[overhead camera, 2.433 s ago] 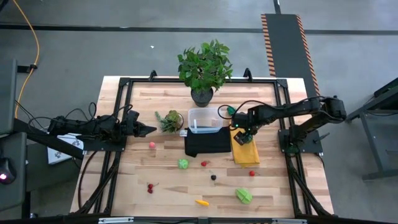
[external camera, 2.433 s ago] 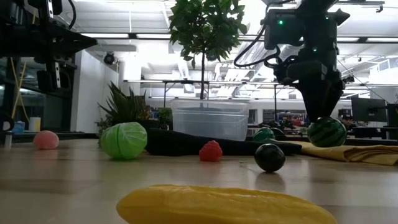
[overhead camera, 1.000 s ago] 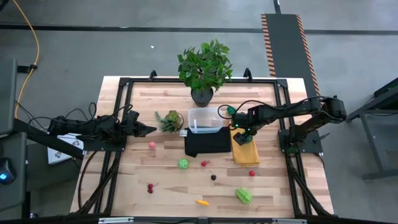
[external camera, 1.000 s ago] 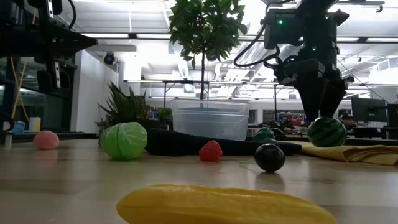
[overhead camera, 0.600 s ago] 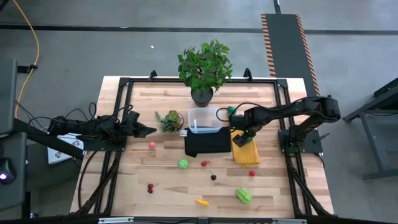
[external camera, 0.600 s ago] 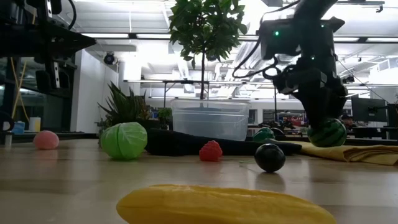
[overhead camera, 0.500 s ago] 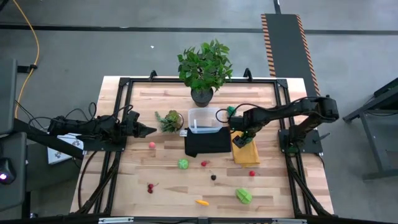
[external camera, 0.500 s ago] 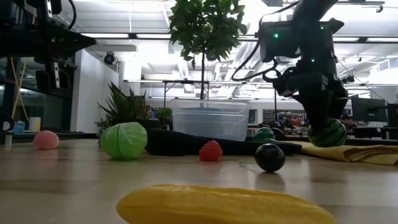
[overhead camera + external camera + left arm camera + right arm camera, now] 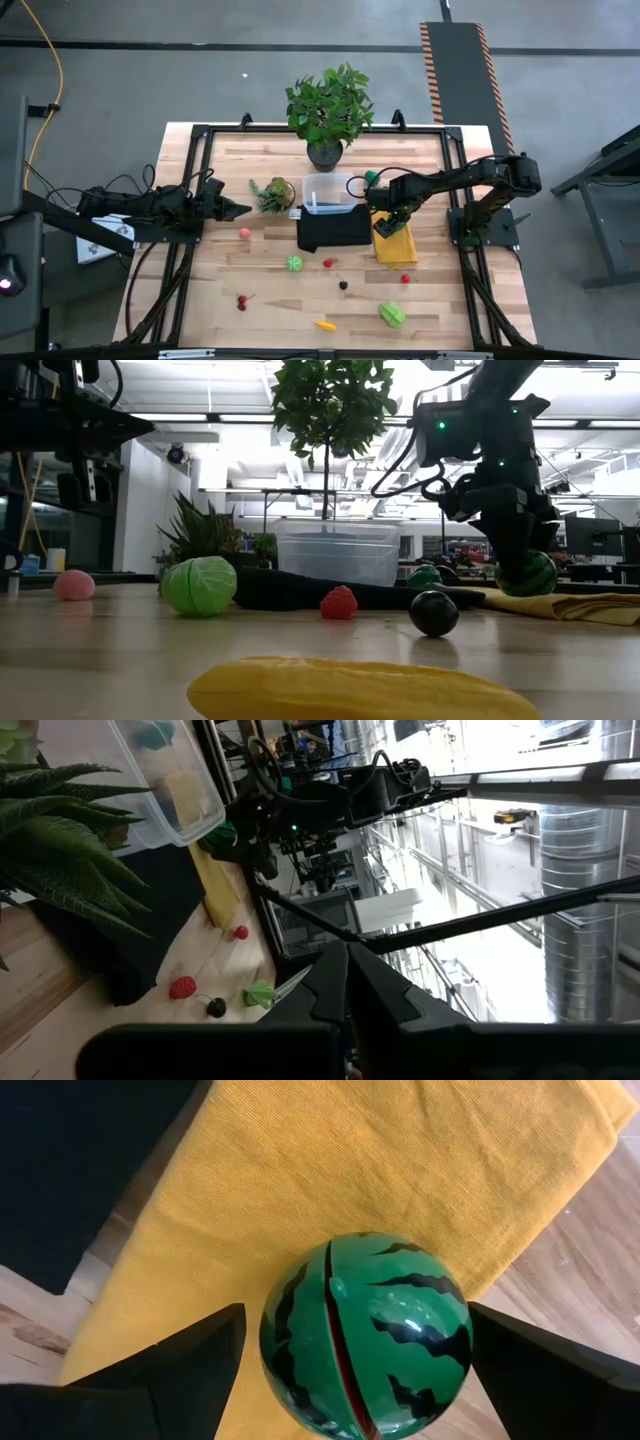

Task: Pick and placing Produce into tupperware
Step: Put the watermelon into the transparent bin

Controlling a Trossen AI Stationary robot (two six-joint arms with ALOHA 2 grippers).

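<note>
A dark green striped ball of produce rests on the yellow cloth, right of the clear tupperware. My right gripper points down over the ball, open, one finger on each side and a narrow gap showing; in the low view the gripper partly covers the ball. My left gripper waits shut at the table's left side, level. More produce lies on the wood: a light green piece, a red berry, a dark ball and a yellow piece.
A black folded cloth lies in front of the tupperware, touching the yellow cloth. A small spiky plant and a big leafy potted plant stand at the far side. Another green ball sits right of the tupperware.
My right gripper has come down over the striped ball on the yellow cloth, staying open; its fingers now stand beside the ball instead of above it. The ball has stayed where it was.
</note>
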